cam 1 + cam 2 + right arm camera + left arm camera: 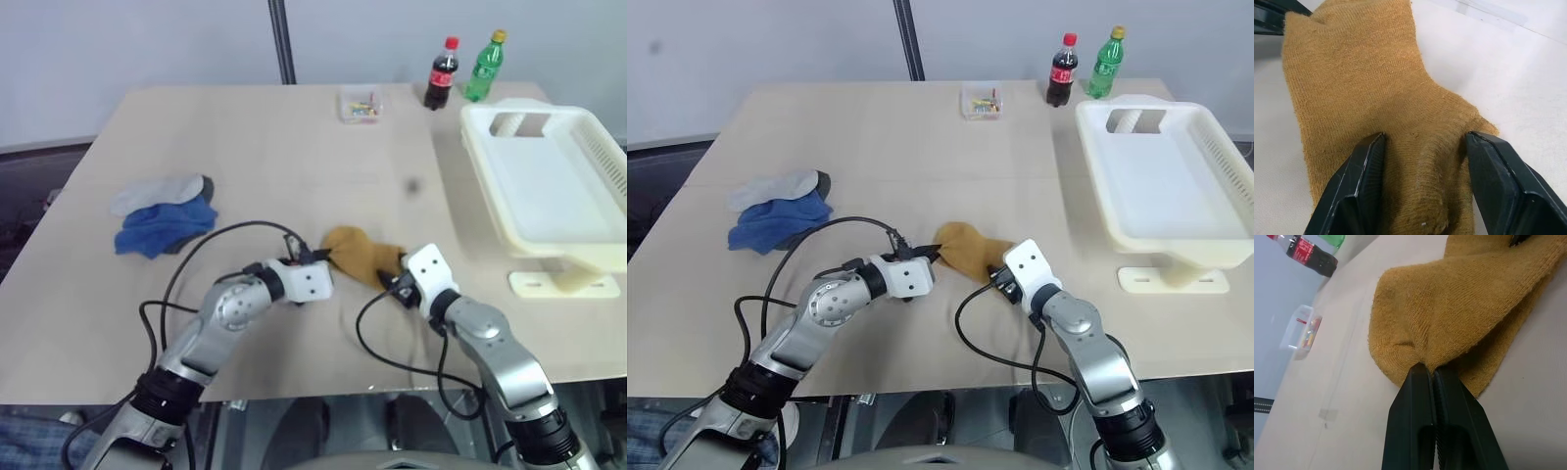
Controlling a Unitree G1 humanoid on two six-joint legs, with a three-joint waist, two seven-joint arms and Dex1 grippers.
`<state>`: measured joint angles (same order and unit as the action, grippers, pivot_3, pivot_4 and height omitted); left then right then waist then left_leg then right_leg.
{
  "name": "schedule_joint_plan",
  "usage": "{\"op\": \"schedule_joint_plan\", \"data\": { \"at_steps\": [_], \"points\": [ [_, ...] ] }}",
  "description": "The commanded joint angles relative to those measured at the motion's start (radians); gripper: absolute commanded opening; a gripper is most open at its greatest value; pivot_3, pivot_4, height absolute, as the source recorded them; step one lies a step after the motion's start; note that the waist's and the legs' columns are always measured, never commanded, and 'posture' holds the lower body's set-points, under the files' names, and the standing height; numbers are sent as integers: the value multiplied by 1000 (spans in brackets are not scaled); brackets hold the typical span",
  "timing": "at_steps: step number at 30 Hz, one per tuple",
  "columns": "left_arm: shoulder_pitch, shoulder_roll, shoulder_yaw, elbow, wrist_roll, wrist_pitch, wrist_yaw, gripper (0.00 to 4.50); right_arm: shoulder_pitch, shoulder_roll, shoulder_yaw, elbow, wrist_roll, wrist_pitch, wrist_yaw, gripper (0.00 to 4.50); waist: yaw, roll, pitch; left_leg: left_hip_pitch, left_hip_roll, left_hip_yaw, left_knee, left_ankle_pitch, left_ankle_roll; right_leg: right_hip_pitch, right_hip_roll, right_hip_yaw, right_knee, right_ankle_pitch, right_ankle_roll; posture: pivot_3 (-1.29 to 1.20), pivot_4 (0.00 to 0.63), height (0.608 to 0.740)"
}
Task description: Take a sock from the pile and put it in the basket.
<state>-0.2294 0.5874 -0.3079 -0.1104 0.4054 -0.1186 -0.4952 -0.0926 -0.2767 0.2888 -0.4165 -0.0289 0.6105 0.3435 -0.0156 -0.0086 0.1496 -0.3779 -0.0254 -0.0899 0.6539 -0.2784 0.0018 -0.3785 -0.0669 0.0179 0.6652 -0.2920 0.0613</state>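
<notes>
Sock (361,257) lower centre of frame on worktop (294,147), clamped at one end: left claw (1432,374) pinched tight on one edge, right claw (1425,147) straddling the other. Basket (549,186) upper right.

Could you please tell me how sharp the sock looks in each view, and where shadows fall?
Left wrist view: sock knit crisp, cola bottle soft behind. Right wrist view: weave sharp, shaded between the right pincer fingers. Left eye view: soft overall, with a faint shadow under the basket.

Pale wooden table (294,147), mustard sock (361,257), blue-grey pile (162,217), basket (549,176) (right side), two bottles (460,70), clear box (360,106)
</notes>
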Motion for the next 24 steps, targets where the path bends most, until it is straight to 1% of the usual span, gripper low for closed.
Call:
{"op": "schedule_joint_plan", "data": {
  "at_steps": [1, 3, 5, 6, 7, 11, 15, 18, 22, 24],
  "points": [
    [1, -8, 51, -4, -5, -31, 50, 1761, 25, -8, 13, 13, 2, 27, 11, 2727, 0, 0, 0, 0, 0, 0, 0, 0, 0, 0, 0, 0, 0, 0, 0, 0, 150, 740],
    [12, -37, 74, -2, -56, -17, 54, 2709, 25, -8, 12, 13, 2, 28, 11, 2727, 0, 0, 0, 0, 0, 0, 0, 0, 0, 0, 0, 0, 0, 0, 0, 0, 150, 740],
    [37, -93, 116, -23, -168, 45, 30, 3680, 26, -7, 11, 13, 3, 29, 11, 2727, 1, 0, 0, 0, 0, 0, 0, 0, 0, 0, 0, 0, 0, 0, 0, 0, 150, 740],
    [54, -116, 143, -46, -254, 101, -7, 4070, 25, -8, 11, 15, 3, 28, 12, 2727, 0, 0, 0, 0, 0, 0, 0, 0, 0, 0, -1, 0, 0, 0, 0, 0, 150, 740],
    [71, -124, 161, -63, -310, 146, -41, 4449, 23, -8, 11, 16, 2, 28, 13, 2727, -2, 0, 0, 0, 1, 0, 0, 0, 0, 0, -1, 0, 0, 0, 0, 0, 150, 740],
    [108, -110, 212, -90, -422, 241, -116, 4449, 20, -8, 8, 19, 5, 28, 14, 2727, -1, 0, 0, 0, 1, 0, 0, 0, 0, 0, -1, 0, 0, 0, 0, 0, 150, 740],
    [97, -176, 284, -96, -663, 432, -174, 4449, 17, -3, 9, 25, 6, 30, 12, 2727, 1, 0, 0, 0, 1, -1, 1, 0, 0, 0, -1, -1, 2, 0, 0, 0, 150, 740],
    [79, -186, 299, -82, -717, 504, -188, 4449, 18, -1, 9, 21, 4, 34, 10, 2727, -1, -1, -1, 0, 1, -1, 2, 0, 0, 0, -1, -1, 2, 0, 0, 0, 150, 740],
    [10, -221, 341, -32, -835, 684, -168, 4449, 21, 4, 8, 18, 3, 40, 6, 2727, -1, -1, -1, 0, 1, -1, 2, 0, -1, 0, -1, -1, 3, 0, 0, 0, 150, 740],
    [-11, -232, 327, -7, -844, 737, -157, 4449, 23, 10, 6, 18, 6, 43, 4, 2727, -1, -1, -1, 1, 0, -1, 2, 0, -1, 0, -1, -1, 3, 0, 0, 0, 150, 740]
  ]
}}
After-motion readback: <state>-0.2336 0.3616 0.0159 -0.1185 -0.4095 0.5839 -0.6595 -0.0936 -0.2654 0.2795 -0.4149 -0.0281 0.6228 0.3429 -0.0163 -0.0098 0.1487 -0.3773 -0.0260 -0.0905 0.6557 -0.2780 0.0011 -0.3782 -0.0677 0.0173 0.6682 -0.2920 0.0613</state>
